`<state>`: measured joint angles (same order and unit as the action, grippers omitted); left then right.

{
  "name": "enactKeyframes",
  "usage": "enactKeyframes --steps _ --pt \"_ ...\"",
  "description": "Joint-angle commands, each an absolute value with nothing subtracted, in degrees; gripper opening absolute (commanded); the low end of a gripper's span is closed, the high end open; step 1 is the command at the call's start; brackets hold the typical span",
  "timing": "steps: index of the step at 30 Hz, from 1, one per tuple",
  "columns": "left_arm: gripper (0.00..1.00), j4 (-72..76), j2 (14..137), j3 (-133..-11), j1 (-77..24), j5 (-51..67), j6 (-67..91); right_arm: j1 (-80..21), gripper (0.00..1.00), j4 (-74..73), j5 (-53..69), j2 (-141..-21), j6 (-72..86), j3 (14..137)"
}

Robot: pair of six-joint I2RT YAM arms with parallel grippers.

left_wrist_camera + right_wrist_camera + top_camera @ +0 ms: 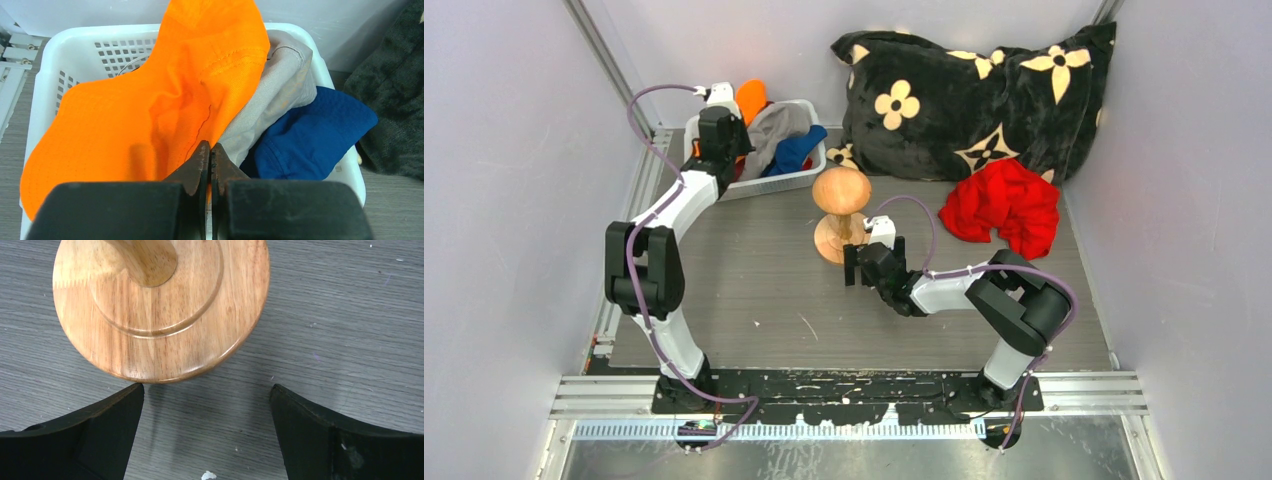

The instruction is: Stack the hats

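My left gripper (210,150) clamped on the orange hat (150,95) at its near fold, hat draped far over the white basket (75,45), my right gripper (207,387) spread wide, wooden stand (160,315) just beyond.

Bright, even light; soft shadows; edges perhaps blurred.

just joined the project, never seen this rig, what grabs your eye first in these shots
The orange hat spills out of the white basket at the back left, pinched by the left gripper. Next, the red hat crumpled by the flowered cushion back right, and the wooden stand mid-table, the open right gripper at its base.
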<state>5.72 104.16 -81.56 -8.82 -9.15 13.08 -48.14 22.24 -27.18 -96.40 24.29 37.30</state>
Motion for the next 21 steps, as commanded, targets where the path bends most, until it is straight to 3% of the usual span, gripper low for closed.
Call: enactKeyframes --steps 1,5,12,14,21 --pt "0.0 8.5 100.0 -81.1 -7.9 -8.8 13.4 -47.5 1.0 15.8 -24.7 -98.8 25.8 36.4" --pt "0.1 9.2 97.8 -79.2 -7.9 -8.6 14.8 -47.5 1.0 15.9 -24.7 -98.3 25.8 36.0" --pt "0.07 8.9 96.7 -78.2 -7.9 -9.1 15.1 -47.5 1.0 16.0 -24.4 -98.0 25.6 35.8" --pt "0.0 9.1 96.8 -78.1 -7.9 -9.3 15.2 -47.5 1.0 15.9 -24.4 -97.9 25.5 35.8" --pt "0.0 7.6 94.4 -80.6 -7.7 -7.3 17.2 -47.5 1.0 12.2 -25.2 -93.7 26.4 35.4"
